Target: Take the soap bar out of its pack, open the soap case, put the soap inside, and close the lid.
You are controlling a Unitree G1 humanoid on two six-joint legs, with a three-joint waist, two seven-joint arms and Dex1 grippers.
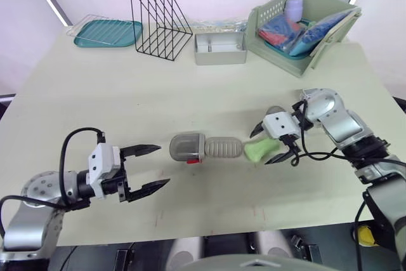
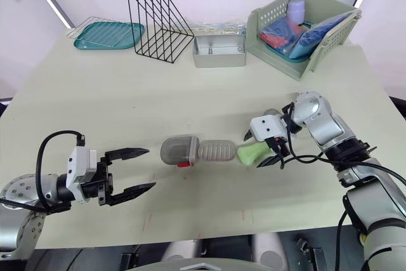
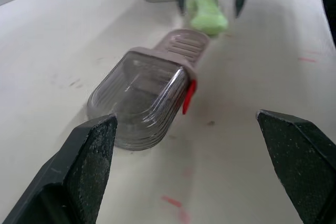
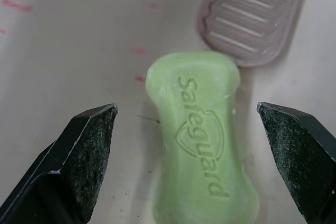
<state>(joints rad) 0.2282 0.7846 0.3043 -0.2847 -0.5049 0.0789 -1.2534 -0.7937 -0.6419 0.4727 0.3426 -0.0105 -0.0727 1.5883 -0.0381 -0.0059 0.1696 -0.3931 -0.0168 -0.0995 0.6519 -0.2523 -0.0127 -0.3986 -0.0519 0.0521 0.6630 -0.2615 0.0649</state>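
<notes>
Right wrist view, and here's the picture: the soap bar (image 4: 202, 145) lies bare on the table (image 4: 63, 35), brand side up. One end sits right against the rounded end of the ribbed tray (image 4: 252, 17) of the soap case (image 1: 206, 148), touching or a hair off, hard to call. The right gripper (image 1: 262, 146) hangs over the bar with its claw spread wide, one black finger along each long side, neither in contact. The case lies open, its clear lid (image 1: 186, 147) folded out flat on the side of the tray away from the soap, with a red latch (image 1: 194, 160) at the join. Off the lid end of the case the left gripper (image 1: 163, 165) waits just apart from it, claw wide too, holding nothing.

By my read the step in hand is the pickup. The bar is pinched at the middle, so the claw wants to come down level and close across that waist, squarely, not near an end where it could swivel. Soap is likely slick, so a firm, even squeeze. Then lift only clear of the tray's rim, carry it over the ribs and lay it lengthwise. The light case may skid when nudged, and the left claw could brace the lid end
</notes>
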